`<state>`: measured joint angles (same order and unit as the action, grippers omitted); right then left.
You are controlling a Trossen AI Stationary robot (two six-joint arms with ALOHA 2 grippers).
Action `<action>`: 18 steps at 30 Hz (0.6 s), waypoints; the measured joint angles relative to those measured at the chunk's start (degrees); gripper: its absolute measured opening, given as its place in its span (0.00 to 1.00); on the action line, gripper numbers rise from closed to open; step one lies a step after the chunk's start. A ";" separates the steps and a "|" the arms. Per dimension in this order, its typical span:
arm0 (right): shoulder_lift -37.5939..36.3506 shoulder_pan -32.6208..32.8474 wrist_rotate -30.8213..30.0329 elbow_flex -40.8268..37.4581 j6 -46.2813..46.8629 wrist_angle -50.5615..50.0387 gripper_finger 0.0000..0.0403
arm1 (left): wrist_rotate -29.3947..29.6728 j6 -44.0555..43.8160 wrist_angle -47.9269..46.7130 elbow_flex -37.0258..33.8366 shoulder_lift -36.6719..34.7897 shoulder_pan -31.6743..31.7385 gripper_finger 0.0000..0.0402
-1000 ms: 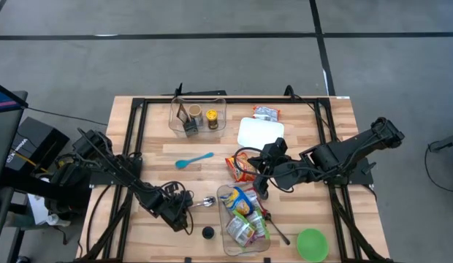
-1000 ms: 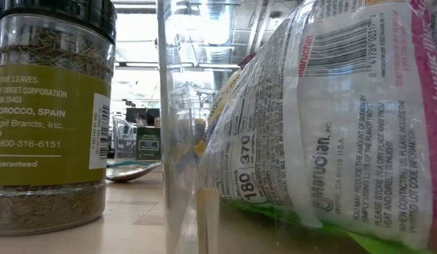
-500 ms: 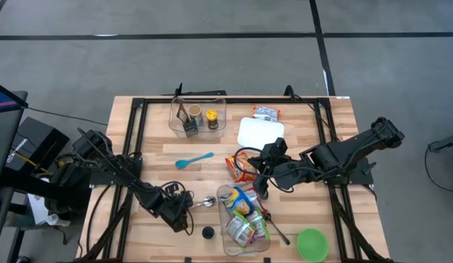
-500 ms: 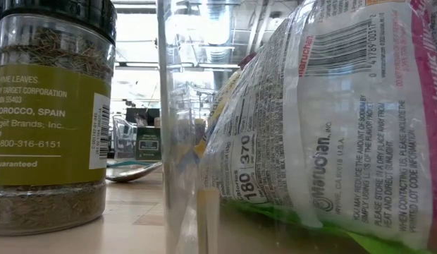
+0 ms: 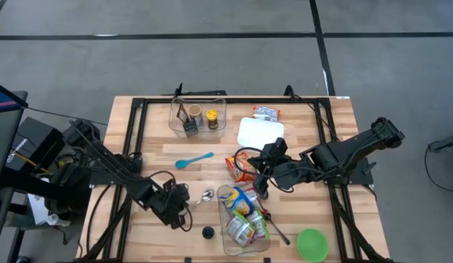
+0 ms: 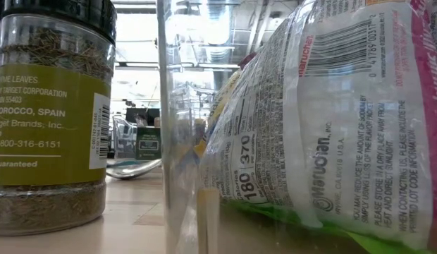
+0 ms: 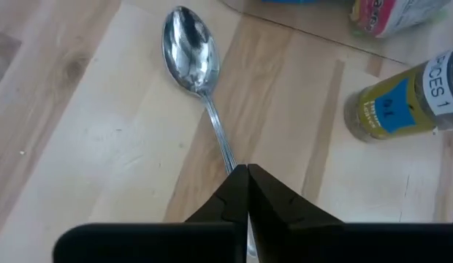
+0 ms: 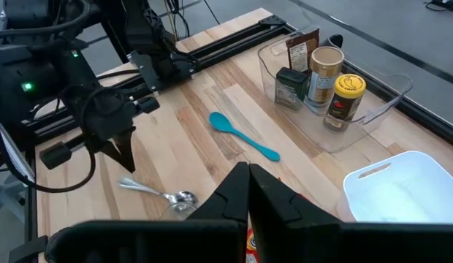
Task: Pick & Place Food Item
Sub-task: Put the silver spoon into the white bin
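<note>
My left pincer (image 7: pixel 247 169) shut, holds nothing, above spoon (image 7: pixel 191 55) on table (image 5: pixel 153 142). My right pincer (image 5: pixel 264 191) shut, holds nothing, beside red snack bag (image 5: pixel 241 167). Clear bin (image 5: pixel 243 219) holds food packets; noodle bag (image 6: pixel 331 113) reads "Maruchan". Far bin (image 5: pixel 198 116) holds jars. Herb jar (image 6: pixel 49 113) reads "MOROCCO, SPAIN".

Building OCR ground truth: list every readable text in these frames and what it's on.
Herb jar: "MOROCCO, SPAIN", "-800-316-6151", "Guaranteed".
Noodle packet: "Maruchan", "180", "370", barcode "0 41789 00317".
Spice bottle: "CES 1"; the rest is cut off.
Labels on the other items in the clear bin are too small to read.
</note>
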<state>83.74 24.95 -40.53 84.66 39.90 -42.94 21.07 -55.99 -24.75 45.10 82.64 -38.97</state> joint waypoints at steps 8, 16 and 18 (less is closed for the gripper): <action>0.00 0.07 0.02 0.00 0.02 0.00 0.00 | 0.02 -7.04 0.33 0.01 0.12 1.71 0.00; 0.00 0.04 0.02 0.00 0.02 -0.04 0.00 | -6.57 -18.07 0.28 1.04 0.12 2.70 0.00; 0.00 0.04 0.02 0.00 -0.48 -0.07 0.00 | -7.14 -18.22 0.59 3.08 0.12 2.53 0.00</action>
<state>83.74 24.99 -40.51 84.66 39.42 -43.00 13.93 -74.22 -24.16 48.18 82.76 -36.45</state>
